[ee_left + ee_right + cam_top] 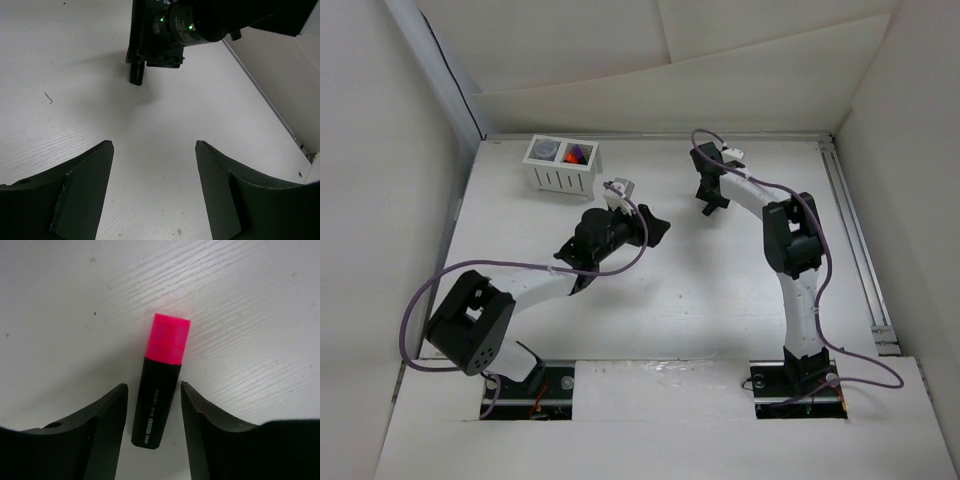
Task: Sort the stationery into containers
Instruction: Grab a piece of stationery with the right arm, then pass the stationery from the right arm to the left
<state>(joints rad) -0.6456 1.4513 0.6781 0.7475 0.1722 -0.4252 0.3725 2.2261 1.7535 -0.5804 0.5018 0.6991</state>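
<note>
Near far edge: right gripper [152, 386] apart, marker [169, 342] lying between, not pinched. Middle: left gripper [154, 145] apart too. Far-left corner: box [560, 180].

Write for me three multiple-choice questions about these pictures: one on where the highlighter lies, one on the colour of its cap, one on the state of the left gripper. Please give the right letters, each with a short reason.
1. Where is the highlighter?
A. Standing upright, far from both arms
B. Lying flat on the table, between the open fingers of the right gripper
C. Leaning against a wall

2. What colour is its cap?
A. Green
B. Yellow
C. Pink

3. What is the state of the left gripper?
A. Open, with nothing between its fingers
B. Shut, fingers touching
C. Shut on a roll

Answers:
1 B: the right wrist view shows it flat between the two fingers.
2 C: the cap is bright pink on a black body.
3 A: the left wrist view shows only bare table in the gap.
</note>
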